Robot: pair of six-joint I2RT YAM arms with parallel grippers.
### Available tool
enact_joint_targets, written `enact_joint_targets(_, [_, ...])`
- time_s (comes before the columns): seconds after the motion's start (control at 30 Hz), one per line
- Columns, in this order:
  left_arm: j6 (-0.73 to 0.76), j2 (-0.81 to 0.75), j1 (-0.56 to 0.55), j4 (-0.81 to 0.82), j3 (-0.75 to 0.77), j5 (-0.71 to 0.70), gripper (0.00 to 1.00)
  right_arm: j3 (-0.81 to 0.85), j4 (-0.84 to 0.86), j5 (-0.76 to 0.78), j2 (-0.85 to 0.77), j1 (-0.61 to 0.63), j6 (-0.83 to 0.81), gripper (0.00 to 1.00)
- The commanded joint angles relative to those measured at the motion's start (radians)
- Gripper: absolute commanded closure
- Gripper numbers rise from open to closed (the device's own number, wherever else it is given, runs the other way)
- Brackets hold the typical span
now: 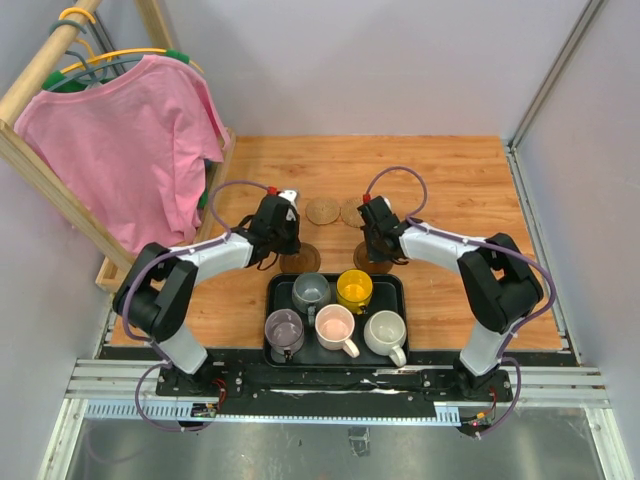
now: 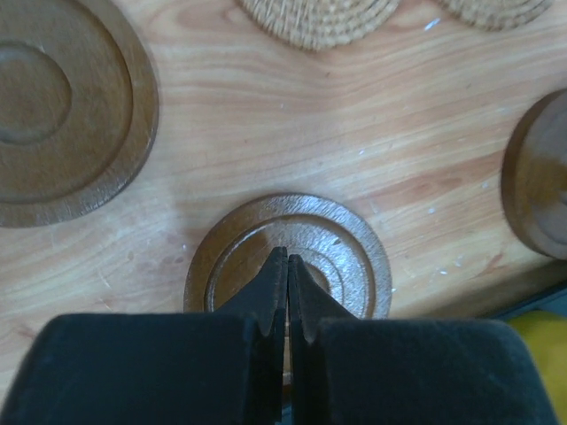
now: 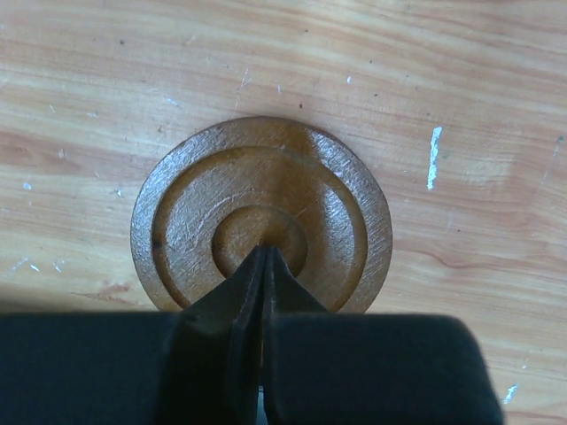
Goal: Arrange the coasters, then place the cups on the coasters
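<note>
Desk: wood grain. A black tray sits at the near edge between the arm bases.

The tray holds all five cups. None is on a coaster yet.

Coasters lie beyond the tray:
- Two tan woven coasters sit side by side, farthest back.
- The outer dark coaster lies apart, to the left.
- The middle dark coaster is under the left end effector.
- The right dark coaster is under the right end effector.

Both end effectors are clenched with nothing between the fingers, tips over each disc's centre ring. Contact is likely, but the wrist views cannot confirm it.

Step judged: sliding the dark discs into line with closed tips.

To do it well:
- Press lightly and straight down at the centre, so the disc neither tips nor pivots.
- Drag slowly and keep the disc flat.
- Stay off the tray rim and the neighbouring discs.
- Leave gaps wide enough for cup handles.
</note>
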Motion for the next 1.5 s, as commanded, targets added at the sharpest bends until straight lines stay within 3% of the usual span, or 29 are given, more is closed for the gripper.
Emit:
enact_joint_targets(0.0, [-0.024, 0.056, -0.019, -0.059, 0.021, -0.015, 1.00, 0.010, -0.061, 0.003, 0.040, -0.042, 0.057, 0.99])
enact_joint_targets(0.4, [-0.035, 0.207, -0.091, -0.165, 0.132, -0.040, 1.00, -0.016, -0.087, 0.020, 0.023, -0.217, 0.091, 0.99])
enact_joint_targets(0.7, [-0.024, 0.350, -0.148, -0.143, 0.279, 0.137, 0.99, 0.042, -0.095, 0.076, 0.050, -0.349, 0.069, 0.99])
enact_joint_targets(1.27, [0.025, 0.630, -0.208, -0.128, 0.761, 0.429, 1.00, 0.245, -0.069, 0.087, 0.206, -0.487, 0.006, 0.99])
enact_joint_targets(1.47, [0.016, 0.636, -0.208, -0.031, 0.816, 0.507, 0.99, 0.189, 0.008, 0.037, 0.091, -0.489, -0.042, 0.98])
